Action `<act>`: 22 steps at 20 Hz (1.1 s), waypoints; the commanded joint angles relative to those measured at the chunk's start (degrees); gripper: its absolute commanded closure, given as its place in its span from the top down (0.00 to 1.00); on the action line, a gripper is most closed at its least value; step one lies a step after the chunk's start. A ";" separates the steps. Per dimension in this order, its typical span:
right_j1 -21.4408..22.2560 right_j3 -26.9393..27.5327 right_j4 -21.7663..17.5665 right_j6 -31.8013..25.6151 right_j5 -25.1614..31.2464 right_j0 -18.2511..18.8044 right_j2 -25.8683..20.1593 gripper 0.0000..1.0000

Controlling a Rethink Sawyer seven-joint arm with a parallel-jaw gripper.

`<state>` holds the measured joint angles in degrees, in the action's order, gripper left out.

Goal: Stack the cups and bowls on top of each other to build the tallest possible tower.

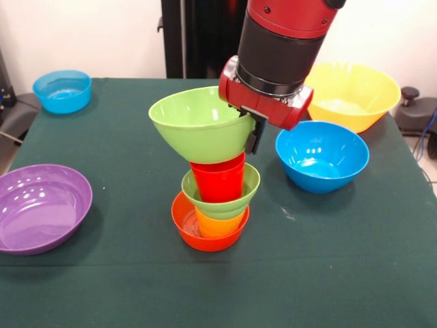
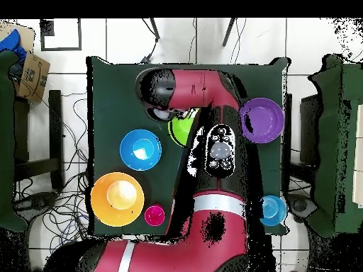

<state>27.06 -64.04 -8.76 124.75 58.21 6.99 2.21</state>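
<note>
The tower stands mid-table in the front view: a small orange bowl (image 1: pixel 205 240), a yellow-orange cup (image 1: pixel 217 224), a small green bowl (image 1: pixel 251 183) and a red cup (image 1: pixel 218 181), nested upward. A larger green bowl (image 1: pixel 198 126) sits tilted right on top of the red cup. My gripper (image 1: pixel 254 133) is shut on this bowl's right rim, with one black finger showing outside the wall. In the overhead view the arm covers the tower, and only part of the green bowl (image 2: pixel 179 127) shows. The pink-magenta cup (image 2: pixel 154 214) stands near the robot's base.
A blue bowl (image 1: pixel 321 157) sits just right of the tower, with a large yellow bowl (image 1: pixel 351 96) behind it. A wide purple bowl (image 1: pixel 41 208) lies at the left edge. A small blue bowl (image 1: pixel 63 90) is at the far left corner.
</note>
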 commanded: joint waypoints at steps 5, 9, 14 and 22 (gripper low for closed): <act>-0.52 -10.05 -3.87 -7.65 -3.34 -0.34 -5.11 0.00; -0.05 -11.71 -4.33 -6.45 -5.86 -0.22 -5.21 0.00; 0.84 -12.54 -4.35 -6.27 -6.11 -0.01 -5.25 0.00; 0.77 -12.17 -4.33 -6.06 -5.42 0.30 -5.45 0.00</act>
<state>29.78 -71.65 -10.14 124.75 56.15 6.97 2.18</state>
